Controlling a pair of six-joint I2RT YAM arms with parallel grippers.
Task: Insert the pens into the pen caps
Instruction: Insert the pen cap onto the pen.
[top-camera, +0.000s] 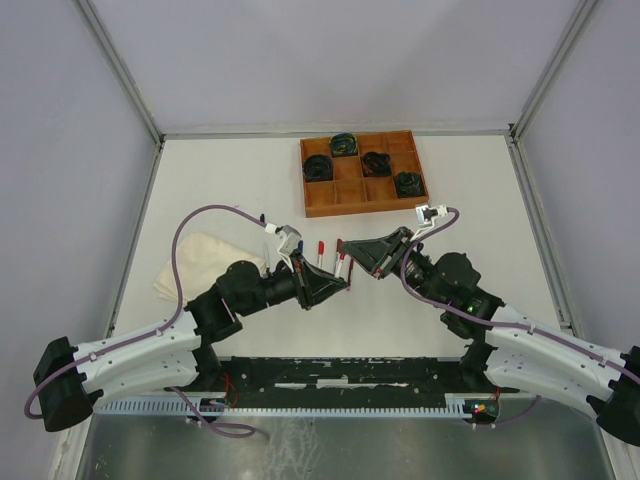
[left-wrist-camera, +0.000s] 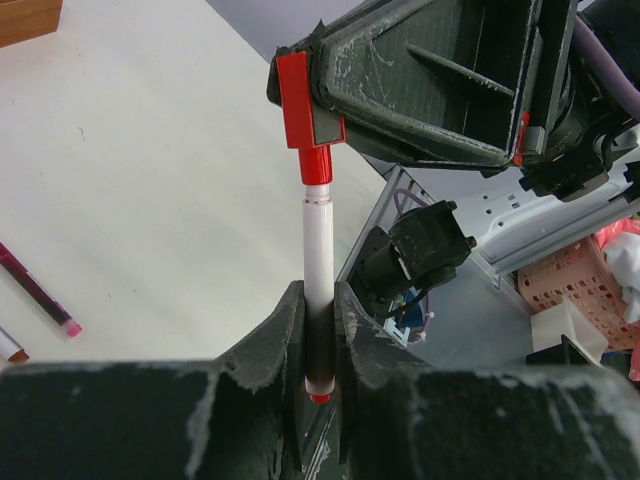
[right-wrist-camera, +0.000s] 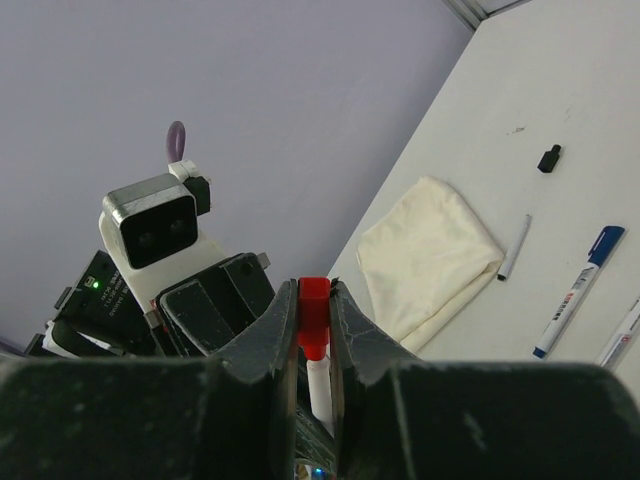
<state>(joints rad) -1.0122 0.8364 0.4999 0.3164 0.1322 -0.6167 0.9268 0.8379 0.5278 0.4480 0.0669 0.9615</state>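
Note:
My left gripper (top-camera: 343, 284) (left-wrist-camera: 318, 335) is shut on a white pen (left-wrist-camera: 318, 235) (top-camera: 341, 266), which stands up out of its jaws with a red end at the bottom. The pen's upper end sits in the mouth of a red pen cap (left-wrist-camera: 303, 115) (right-wrist-camera: 313, 305). My right gripper (top-camera: 354, 251) (right-wrist-camera: 313, 320) is shut on that cap, and the white barrel (right-wrist-camera: 320, 385) shows just below it between the jaws. The two grippers face each other tip to tip above the table's middle.
A wooden tray (top-camera: 352, 192) with dark cable bundles stands at the back. A folded cream cloth (top-camera: 195, 262) (right-wrist-camera: 430, 255) lies at the left. Loose pens (top-camera: 320, 248) (right-wrist-camera: 580, 290) (left-wrist-camera: 40, 295) and a small black cap (right-wrist-camera: 548, 158) lie on the table near the grippers.

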